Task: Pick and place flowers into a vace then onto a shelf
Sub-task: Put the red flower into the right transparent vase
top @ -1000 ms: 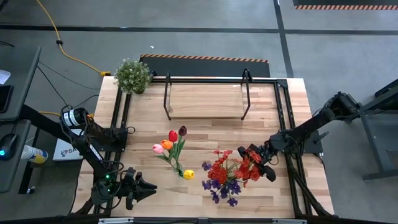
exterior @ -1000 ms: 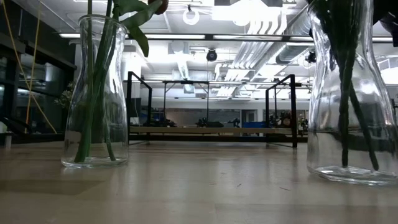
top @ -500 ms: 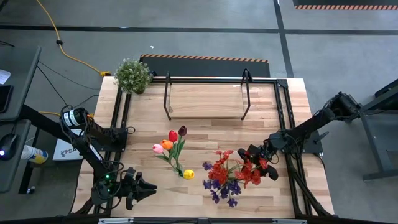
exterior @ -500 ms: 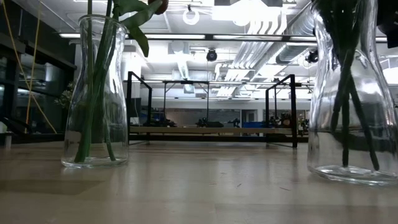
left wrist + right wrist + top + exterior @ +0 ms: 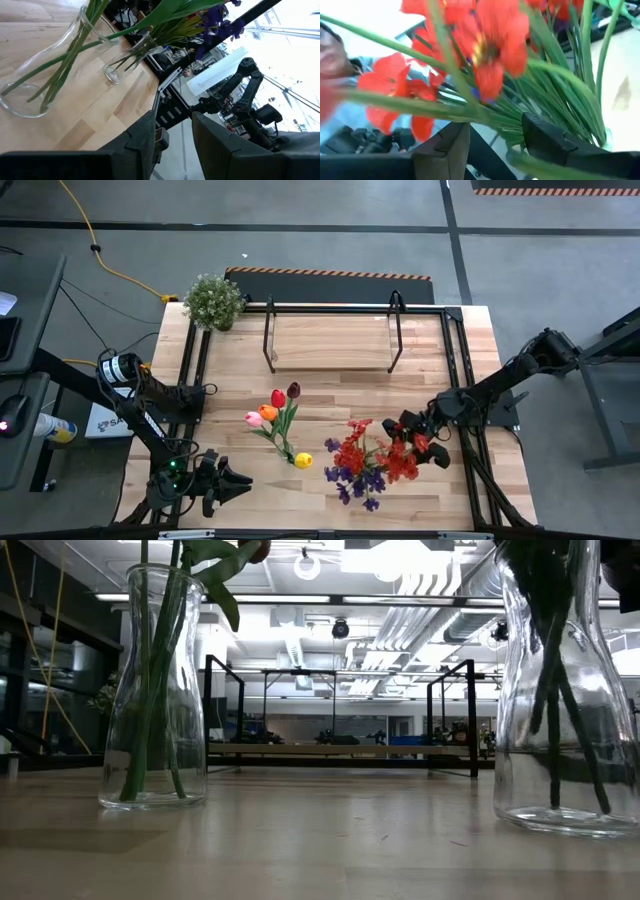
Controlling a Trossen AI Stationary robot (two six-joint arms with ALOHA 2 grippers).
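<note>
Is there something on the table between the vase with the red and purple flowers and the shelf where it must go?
Nothing visible blocks it. In the high view the tabletop between the red and purple flowers and the shelf is bare. The tulip vase stands off to one side, and the right gripper is at the flowers' other side.

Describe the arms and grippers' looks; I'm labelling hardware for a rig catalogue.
Both are dark, near-black jointed arms. The left arm has a white cylindrical segment near its base and a small green light by the left gripper. The right gripper is black, with angular dark fingers in its wrist view.
</note>
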